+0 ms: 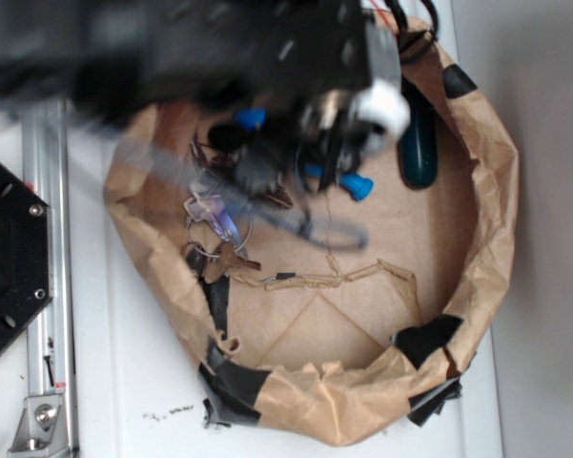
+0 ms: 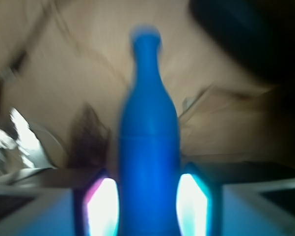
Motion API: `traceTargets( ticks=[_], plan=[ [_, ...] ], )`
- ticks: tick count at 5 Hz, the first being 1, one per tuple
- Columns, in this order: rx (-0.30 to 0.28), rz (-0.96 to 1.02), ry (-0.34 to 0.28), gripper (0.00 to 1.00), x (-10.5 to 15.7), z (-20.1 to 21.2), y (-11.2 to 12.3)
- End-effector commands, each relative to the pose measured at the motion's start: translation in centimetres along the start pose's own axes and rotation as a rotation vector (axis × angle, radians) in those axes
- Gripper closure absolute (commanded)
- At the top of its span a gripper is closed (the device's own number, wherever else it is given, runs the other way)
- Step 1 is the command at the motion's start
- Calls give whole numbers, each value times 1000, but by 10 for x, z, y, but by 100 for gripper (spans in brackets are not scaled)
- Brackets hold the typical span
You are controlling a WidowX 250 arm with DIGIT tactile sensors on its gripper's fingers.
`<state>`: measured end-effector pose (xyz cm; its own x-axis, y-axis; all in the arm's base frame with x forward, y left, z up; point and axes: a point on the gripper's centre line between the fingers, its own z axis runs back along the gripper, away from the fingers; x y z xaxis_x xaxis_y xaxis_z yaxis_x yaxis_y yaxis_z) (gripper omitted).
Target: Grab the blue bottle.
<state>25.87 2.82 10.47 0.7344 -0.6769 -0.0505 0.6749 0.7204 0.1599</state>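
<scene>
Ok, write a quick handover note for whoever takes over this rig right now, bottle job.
Gripper: the blue bottle sits between its fingers, neck pointing away; blur hides whether they are clamped on it.
Location: over the brown paper bag basin, with a dark teal capsule and keys nearby.
Done: gripper straddles the bottle.
Left: confirm the grasp is firm, then lift.

no readable text, labels, brands or numbers in either view, wrist view heavily blurred, only the moving arm blurred in the exterior view
</scene>
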Motion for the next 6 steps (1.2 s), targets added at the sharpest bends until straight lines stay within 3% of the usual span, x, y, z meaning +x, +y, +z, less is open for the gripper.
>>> traceTargets(
  ticks=[1, 2, 3, 4, 5, 6],
  plan=[
    [24, 266, 125, 100, 19, 74, -11],
    [-12, 392, 119, 100, 16, 70, -7],
    [8, 272, 88, 0, 15, 60, -4],
    [-25, 227, 43, 0, 4, 47, 1],
    [81, 44, 25, 0, -9, 16, 4],
    [60, 65, 49, 0, -14, 0, 3]
  ],
)
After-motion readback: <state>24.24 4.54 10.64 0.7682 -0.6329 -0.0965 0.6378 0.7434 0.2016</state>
